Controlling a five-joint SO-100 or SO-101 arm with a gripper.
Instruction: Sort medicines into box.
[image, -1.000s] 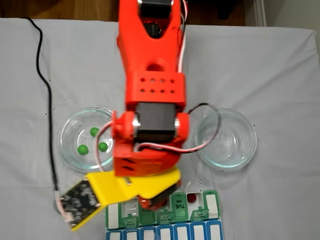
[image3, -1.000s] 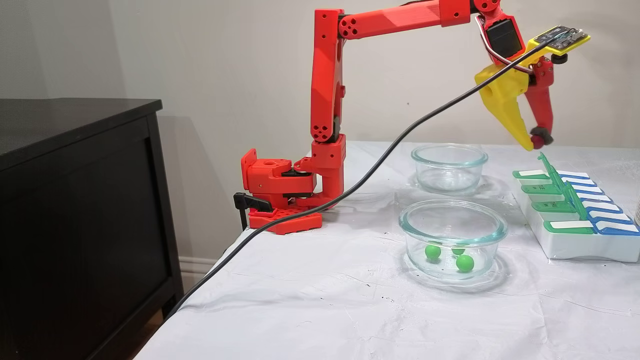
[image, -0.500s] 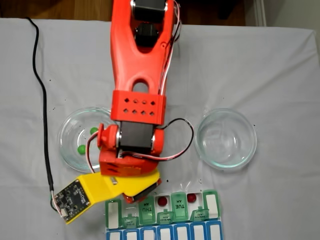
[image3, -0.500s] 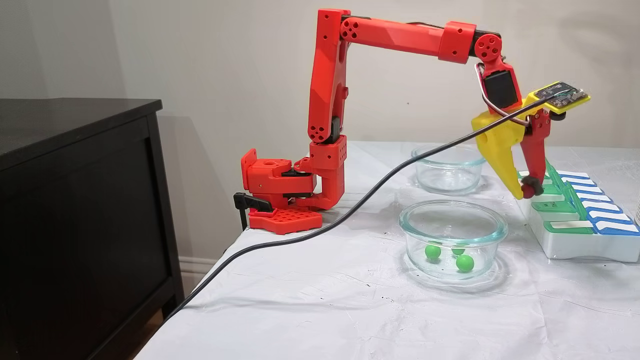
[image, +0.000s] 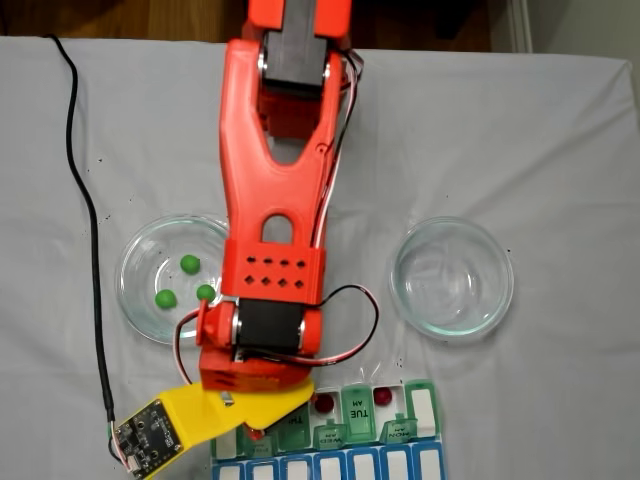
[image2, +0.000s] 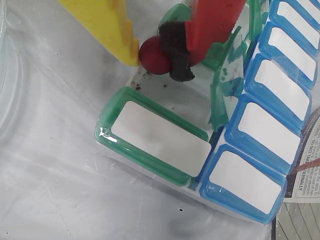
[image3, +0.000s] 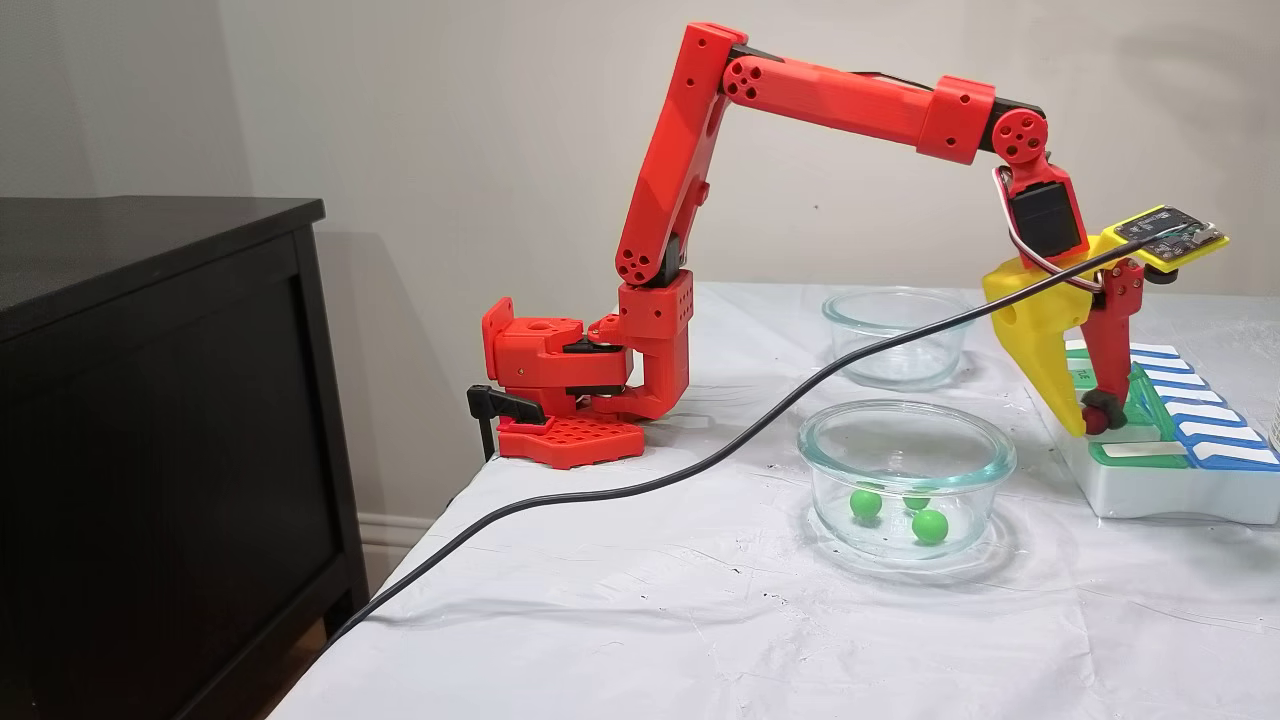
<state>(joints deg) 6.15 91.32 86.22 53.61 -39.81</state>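
Between the end effector (image2: 150, 52) fingers, wrist view reveals a red ball (image2: 153, 56).

Fixed view above: looks straight down on desk (image: 560, 130).
Fixed view side: level, farther back.
Wrist: close, downward.
Shared: box (image: 425, 415).

Arm: over the last second I have stretched it out and dropped the wrist from high above the desk.
Gripper (image3: 1088, 424): it has come down to the box (image3: 1160, 490), in the overhead fixed view sliding toward 7 o'clock.
Dark red ball (image2: 154, 55): it has travelled down with the gripper, now just over an open cell.
Cable (image3: 700, 462): it hangs lower now.
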